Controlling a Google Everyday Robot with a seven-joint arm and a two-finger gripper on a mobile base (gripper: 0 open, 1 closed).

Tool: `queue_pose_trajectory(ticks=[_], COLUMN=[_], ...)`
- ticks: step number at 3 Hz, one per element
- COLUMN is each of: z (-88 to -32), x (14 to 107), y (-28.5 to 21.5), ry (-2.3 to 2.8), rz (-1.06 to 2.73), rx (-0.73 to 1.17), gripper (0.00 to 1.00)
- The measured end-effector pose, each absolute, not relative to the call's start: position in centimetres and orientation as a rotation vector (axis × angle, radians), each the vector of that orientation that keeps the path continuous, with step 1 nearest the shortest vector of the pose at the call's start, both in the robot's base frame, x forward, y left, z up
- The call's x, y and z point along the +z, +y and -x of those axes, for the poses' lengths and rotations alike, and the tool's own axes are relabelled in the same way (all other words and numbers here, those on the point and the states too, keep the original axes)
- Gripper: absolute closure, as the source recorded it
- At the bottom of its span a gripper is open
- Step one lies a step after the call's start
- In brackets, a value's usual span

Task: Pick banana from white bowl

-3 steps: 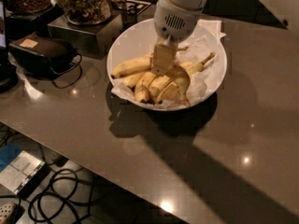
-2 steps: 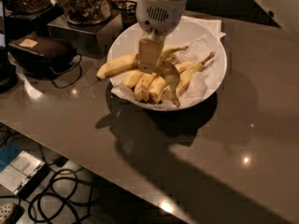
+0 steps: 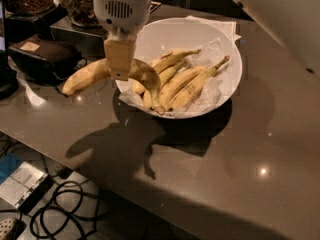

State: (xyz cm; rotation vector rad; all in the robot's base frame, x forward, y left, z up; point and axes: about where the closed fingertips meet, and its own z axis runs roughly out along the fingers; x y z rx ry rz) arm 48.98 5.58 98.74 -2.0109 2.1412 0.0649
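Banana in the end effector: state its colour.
Yellow, faintly brown-speckled banana, camera view; the end effector holds it above the white bowl's left rim.

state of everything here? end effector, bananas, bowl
end effector: over the bowl's left rim, shut on the banana
banana: gripped, raised, its left part sticking out past the bowl's left rim
white bowl: upright on the table, lined with paper
other bananas: lying loose in the bowl

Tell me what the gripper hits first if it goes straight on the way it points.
The gripper, shut on the banana, points down over the white bowl's left edge. It would likely meet that rim first, or the table just outside it; depth is unclear.
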Motion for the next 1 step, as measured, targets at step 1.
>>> queue_pose_trajectory(ticks=[1], z=[-46.90], x=[99.18], y=[8.84], ry=[2.007], rz=[2.143], rx=[0.074], gripper=[1.00])
